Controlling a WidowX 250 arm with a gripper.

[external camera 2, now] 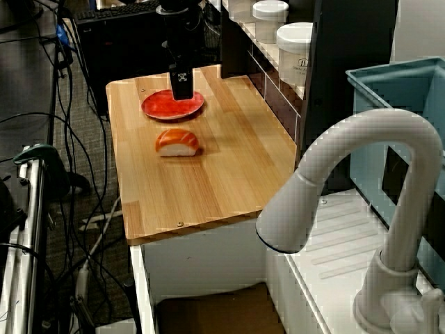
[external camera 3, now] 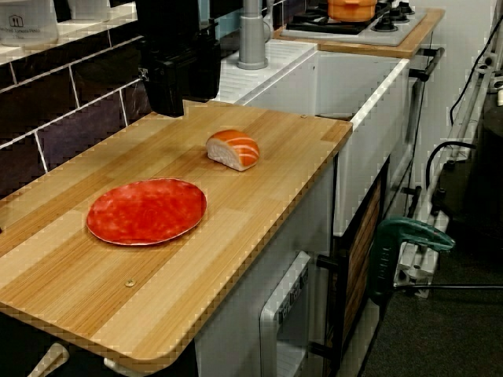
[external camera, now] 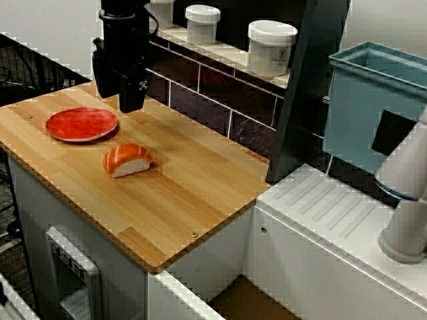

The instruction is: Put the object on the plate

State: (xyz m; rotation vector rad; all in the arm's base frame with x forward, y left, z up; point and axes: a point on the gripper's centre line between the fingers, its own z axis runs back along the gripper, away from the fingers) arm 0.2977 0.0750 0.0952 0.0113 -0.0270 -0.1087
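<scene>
Now bring your gripper (external camera: 131, 100) — jaws wide open — down squarely over the nigiri (external camera: 127, 160), just beside the plate (external camera: 81, 124).

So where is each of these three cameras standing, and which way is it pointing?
View from the sink side: high up, looking across the wooden counter at the salmon nigiri and red plate; the black gripper hangs by the plate.
View from behind the faucet: raised, looking past the white faucet down the counter's length; the gripper is at the far end.
View from the plate end: raised, facing the sink and stove; only the gripper's dark body shows.
All three share nigiri and plate.
</scene>
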